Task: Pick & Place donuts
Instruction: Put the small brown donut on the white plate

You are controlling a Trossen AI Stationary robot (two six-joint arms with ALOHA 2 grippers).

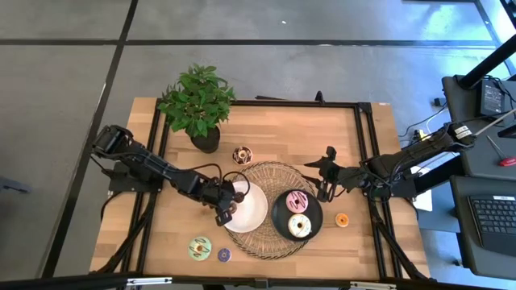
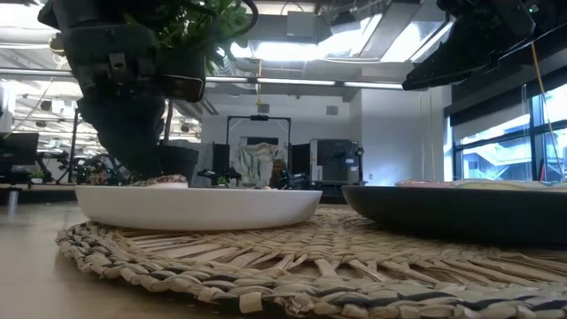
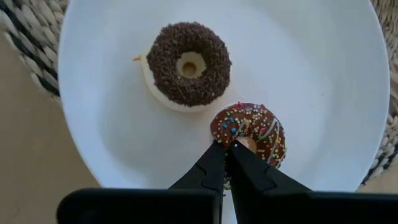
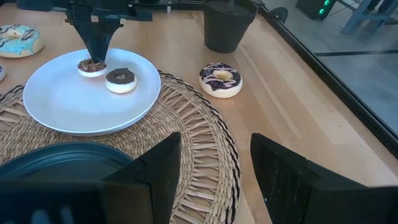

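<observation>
A white plate (image 1: 251,211) and a black plate (image 1: 284,219) sit on a round wicker mat (image 1: 270,181). My left gripper (image 3: 226,148) is down over the white plate, shut on a chocolate donut with coloured sprinkles (image 3: 252,130). Beside it, a chocolate-sprinkled donut (image 3: 189,65) lies flat on the same plate. The black plate holds a pink donut (image 1: 297,200) and a cream donut (image 1: 299,226). A chocolate donut (image 1: 242,155), a green one (image 1: 200,247), a tiny purple one (image 1: 224,254) and a tiny orange one (image 1: 342,219) lie on the table. My right gripper (image 4: 214,180) hangs open above the mat's right edge. My left gripper has its two fingertips closed together on the ring of the coloured-sprinkle donut at its edge (image 3: 219,132), coming from above and pointing down. The donut (image 4: 92,66) lies flat on the white plate. Whether a finger reaches into its hole is hidden by the fingers.
A potted plant (image 1: 197,105) stands at the table's far left, behind the white plate. A black frame rail (image 1: 360,153) borders the wooden table top. Bare wood lies between the mat and the table's far edge.
</observation>
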